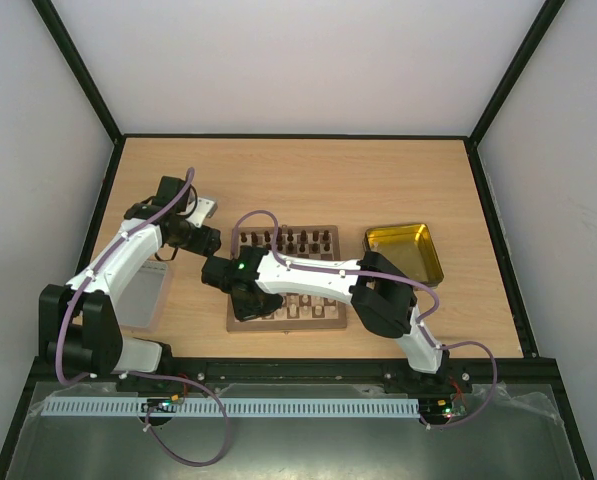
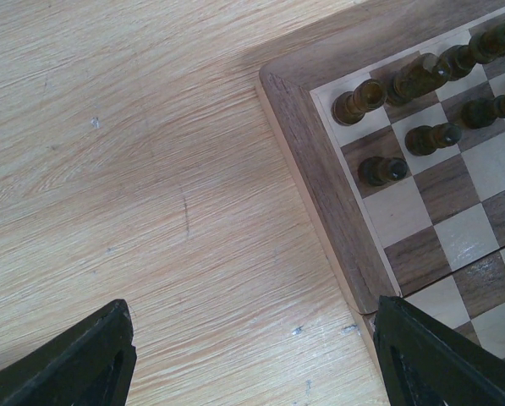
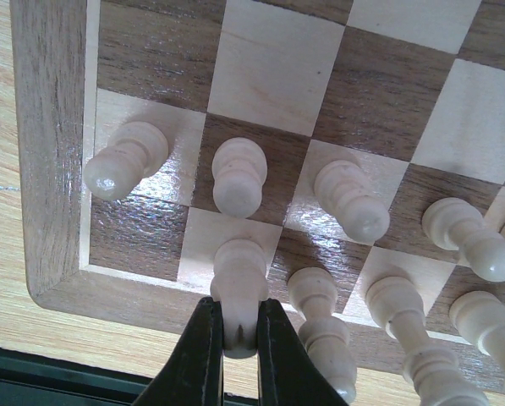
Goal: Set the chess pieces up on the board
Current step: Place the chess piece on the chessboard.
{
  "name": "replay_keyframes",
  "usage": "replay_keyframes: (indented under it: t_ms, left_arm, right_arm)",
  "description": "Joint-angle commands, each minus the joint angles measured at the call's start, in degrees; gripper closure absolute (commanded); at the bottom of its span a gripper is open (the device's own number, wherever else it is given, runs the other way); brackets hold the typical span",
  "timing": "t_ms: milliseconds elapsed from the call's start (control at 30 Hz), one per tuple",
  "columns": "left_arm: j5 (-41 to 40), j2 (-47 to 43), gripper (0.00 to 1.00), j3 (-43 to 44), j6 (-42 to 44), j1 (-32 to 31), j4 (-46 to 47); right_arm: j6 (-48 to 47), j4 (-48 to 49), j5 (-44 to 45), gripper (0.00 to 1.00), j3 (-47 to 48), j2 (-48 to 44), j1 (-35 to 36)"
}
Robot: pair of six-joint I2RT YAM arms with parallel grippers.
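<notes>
The board (image 1: 330, 237) lies mid-table, with dark brown chess pieces (image 1: 288, 238) along its far rows and cream ones (image 1: 303, 310) along its near rows. My right gripper (image 3: 238, 320) is shut on the top of an upright cream piece (image 3: 239, 275). That piece's base is at a cream square in the nearest row, next to the bare dark corner square. More cream pieces (image 3: 238, 175) stand around it. My left gripper (image 2: 252, 364) hangs open and holds nothing, over bare table just beside the board's edge (image 2: 320, 178). Dark pieces (image 2: 366, 99) stand near that corner.
A shiny yellow metal tray (image 1: 404, 252) lies right of the board. A grey translucent lid (image 1: 148, 296) lies at the left under the left arm. The right arm stretches across the board's near half. Black frame rails edge the table.
</notes>
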Motion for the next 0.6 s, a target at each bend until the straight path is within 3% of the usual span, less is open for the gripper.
replay_keyframes:
  t_ms: [0, 567]
  left_arm:
    - [0.92, -0.33, 0.22, -0.74, -0.18, 0.33, -0.03]
    - [1.21, -0.08, 0.22, -0.75, -0.1, 0.26, -0.13]
  right_arm:
    - [0.63, -0.73, 1.37, 0.98, 1.35, -1.26, 0.1]
    - [0.37, -1.8, 2.49, 0.98, 3.09, -0.58, 0.1]
